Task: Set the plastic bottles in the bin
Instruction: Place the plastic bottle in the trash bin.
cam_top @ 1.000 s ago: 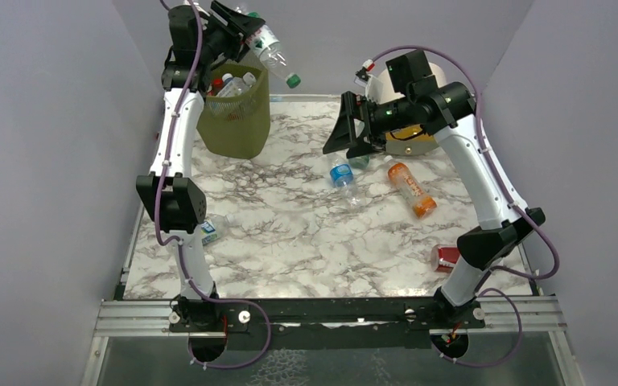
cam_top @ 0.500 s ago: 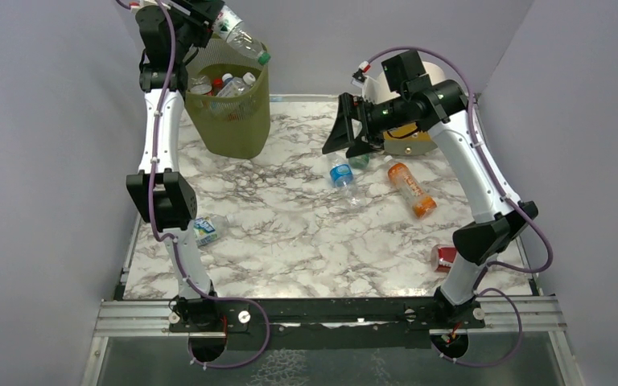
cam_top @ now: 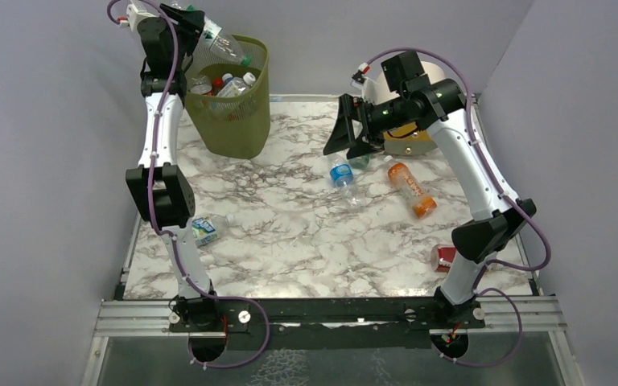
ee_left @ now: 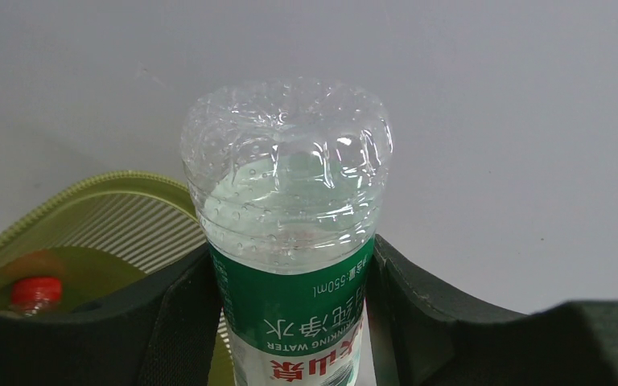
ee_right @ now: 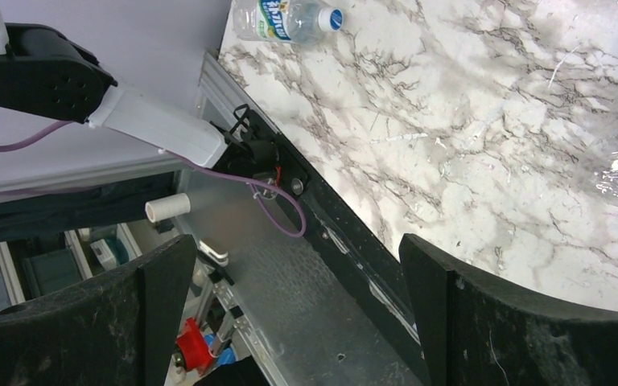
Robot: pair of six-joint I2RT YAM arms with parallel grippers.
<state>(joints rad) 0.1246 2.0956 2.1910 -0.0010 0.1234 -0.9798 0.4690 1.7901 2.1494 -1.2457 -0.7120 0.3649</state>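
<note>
Near the back wall (cam_top: 330,40), left gripper (cam_top: 196,26) clamps a bottle (ee_left: 286,201) over the bin (cam_top: 241,129); right gripper (cam_top: 348,137) gapes.

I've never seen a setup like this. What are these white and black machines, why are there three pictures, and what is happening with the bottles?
These are two robot arms bolted to the near edge of a marble-patterned table. The wide picture looks down from above and behind them. The other two come from a small camera on each wrist, so each gripper's own fingers show. The left gripper is shut on a green-labelled bottle, held over the rim of the olive-green bin, which already holds several bottles. The right gripper is open and empty. Loose on the table lie a blue-labelled bottle, an orange-filled bottle, a small bottle beside the left arm and a red-labelled bottle by the right arm.
</note>
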